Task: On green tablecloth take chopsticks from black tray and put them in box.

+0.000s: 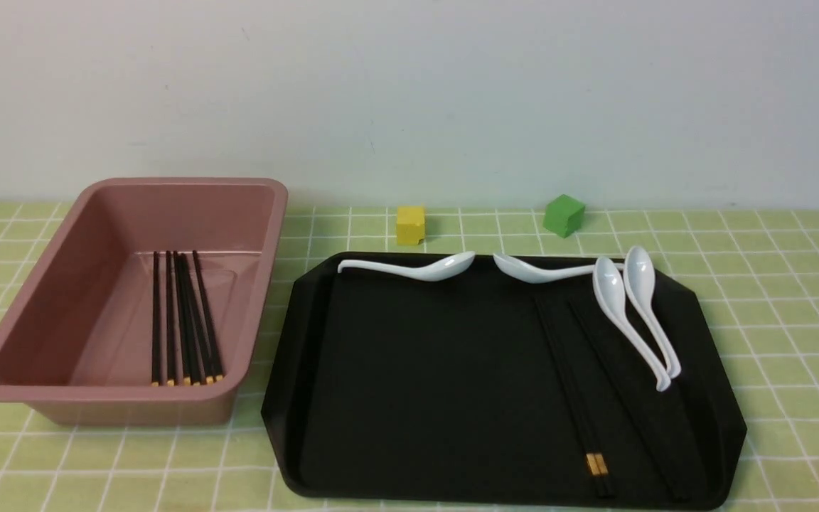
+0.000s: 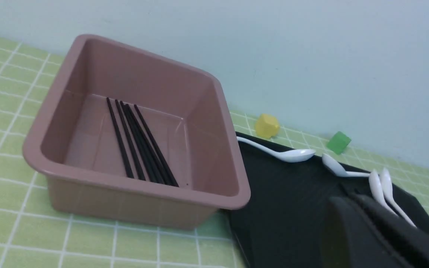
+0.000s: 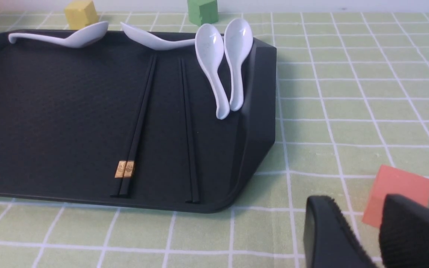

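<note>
Now hovering with left gripper (image 2: 354, 203) closed empty, right gripper (image 3: 363, 208) parted empty, risking dragging adjacent white spoons (image 1: 610, 284) while grabbing lower-right chopsticks (image 1: 573, 384).

Four spoons (image 1: 409, 269), three cubes (image 1: 410, 225), one tray (image 1: 416, 370), one box (image 1: 189, 183); chopsticks (image 1: 185, 320) count unclear.

free: left half of black tray (image 1: 416, 370) | obstacle: spoons (image 1: 612, 291) just beside chopsticks (image 1: 570, 384)

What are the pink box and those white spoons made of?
The box looks like moulded plastic: dull sheen, rounded corners, rolled rim. The white spoons look glazed ceramic, or maybe glossy plastic: bright, sharp highlights; I cannot tell which.
</note>
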